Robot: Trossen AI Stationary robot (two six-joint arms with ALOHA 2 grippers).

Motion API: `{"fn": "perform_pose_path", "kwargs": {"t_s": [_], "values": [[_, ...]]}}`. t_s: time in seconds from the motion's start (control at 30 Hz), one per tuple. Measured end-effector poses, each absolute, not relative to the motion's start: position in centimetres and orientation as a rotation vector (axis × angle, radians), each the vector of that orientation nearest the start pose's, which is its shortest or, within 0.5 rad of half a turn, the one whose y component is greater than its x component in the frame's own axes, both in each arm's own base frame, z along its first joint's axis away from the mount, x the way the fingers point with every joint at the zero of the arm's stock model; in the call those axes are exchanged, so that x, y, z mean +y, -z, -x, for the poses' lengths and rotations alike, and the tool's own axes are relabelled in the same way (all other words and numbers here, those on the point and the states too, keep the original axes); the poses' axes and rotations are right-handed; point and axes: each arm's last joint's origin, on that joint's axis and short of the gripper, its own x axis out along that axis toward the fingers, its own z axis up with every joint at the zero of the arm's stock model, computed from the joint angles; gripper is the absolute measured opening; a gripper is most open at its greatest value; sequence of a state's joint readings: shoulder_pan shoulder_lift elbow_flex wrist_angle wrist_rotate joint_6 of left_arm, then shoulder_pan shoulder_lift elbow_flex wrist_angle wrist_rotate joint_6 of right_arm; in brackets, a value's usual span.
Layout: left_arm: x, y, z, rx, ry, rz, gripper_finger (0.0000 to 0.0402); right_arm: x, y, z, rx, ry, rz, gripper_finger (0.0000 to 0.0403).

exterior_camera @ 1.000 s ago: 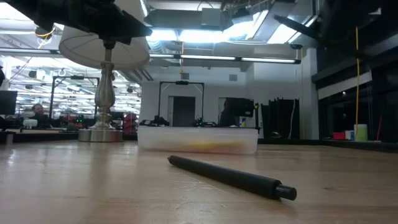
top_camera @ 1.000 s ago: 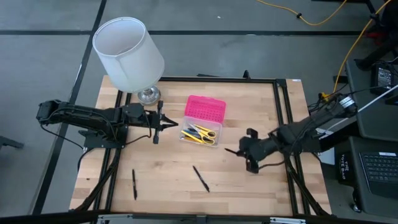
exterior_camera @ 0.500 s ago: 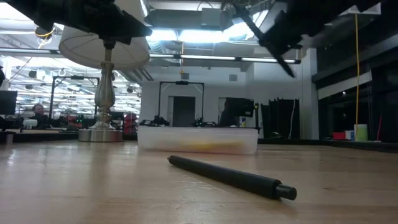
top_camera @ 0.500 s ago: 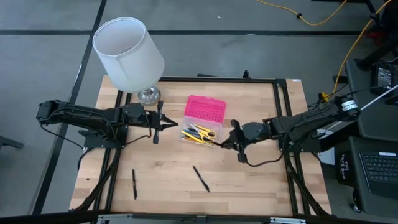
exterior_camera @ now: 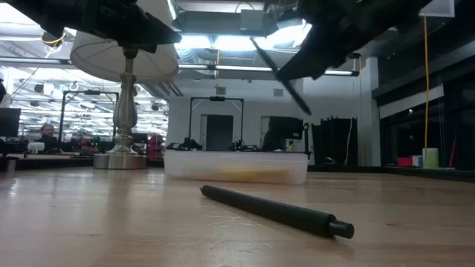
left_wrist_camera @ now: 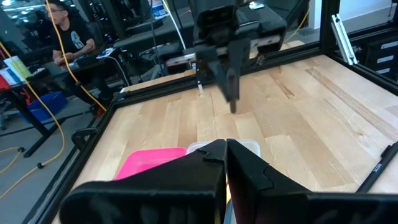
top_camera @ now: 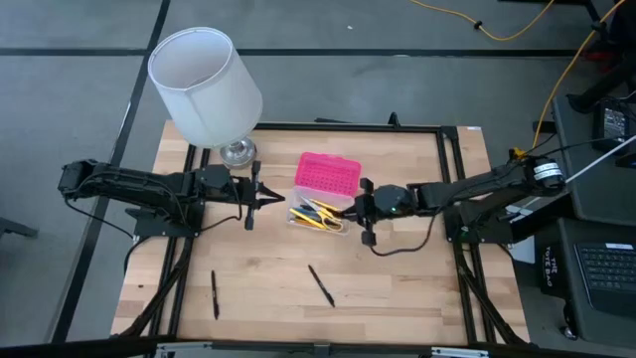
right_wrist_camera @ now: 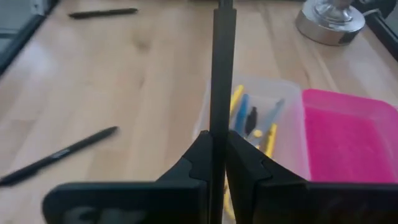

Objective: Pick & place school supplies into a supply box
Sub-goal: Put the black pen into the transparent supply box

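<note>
We take the supply box [top_camera: 323, 200] as our landmark: it lies open near the middle of the desk [top_camera: 417, 288], its pink lid [top_camera: 328, 173] lying on the far side, toward the lamp [top_camera: 207, 85], and the clear base on the near side. The base holds several supplies, among them yellow, blue and black pens and yellow-handled scissors [top_camera: 320, 214].

The right gripper [top_camera: 360, 209] hangs just beside the box's right end, raised above the desk. Its fingers are closed tight on a black pen [right_wrist_camera: 221, 74], which shows as a slim dark shaft projecting forward between them and pointing over the clear base in the right wrist view. In the low view the pen slants downward in the air above the box.

The left gripper [top_camera: 276, 202] hovers just off the box's left end, its fingers pressed together with nothing between them.

Two more black pens lie on the desk in front of the box: one [top_camera: 321, 285] near, straight out from the clear base, the other [top_camera: 215, 294] well apart to the left
</note>
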State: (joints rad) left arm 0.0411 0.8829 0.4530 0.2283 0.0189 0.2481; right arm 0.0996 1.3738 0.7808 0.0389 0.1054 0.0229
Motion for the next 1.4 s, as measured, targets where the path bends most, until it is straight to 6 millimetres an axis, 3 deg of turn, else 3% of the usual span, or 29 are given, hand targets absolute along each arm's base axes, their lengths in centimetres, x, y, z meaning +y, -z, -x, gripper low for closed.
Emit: {"fn": "perform_pose_path", "kwargs": {"t_s": [0.4,0.8,1.13,1.4], "values": [[0.7,-24.1,-19.5,0.203,0.003,-0.241,0.0006,-1.3,-22.4,-34.2,0.758,0.039,0.111,0.0031],[0.7,-24.1,-19.5,0.203,0.003,-0.241,0.0006,-3.9,-19.8,-38.7,1.000,0.053,0.132,0.0029],[0.8,-24.1,-19.5,0.202,0.003,-0.241,0.0006,-5.1,-17.5,-39.0,1.138,0.096,0.121,0.0032],[0.8,-24.1,-19.5,0.203,0.003,-0.241,0.0006,-5.1,-17.3,-39.1,1.132,0.147,0.041,0.0041]]}}
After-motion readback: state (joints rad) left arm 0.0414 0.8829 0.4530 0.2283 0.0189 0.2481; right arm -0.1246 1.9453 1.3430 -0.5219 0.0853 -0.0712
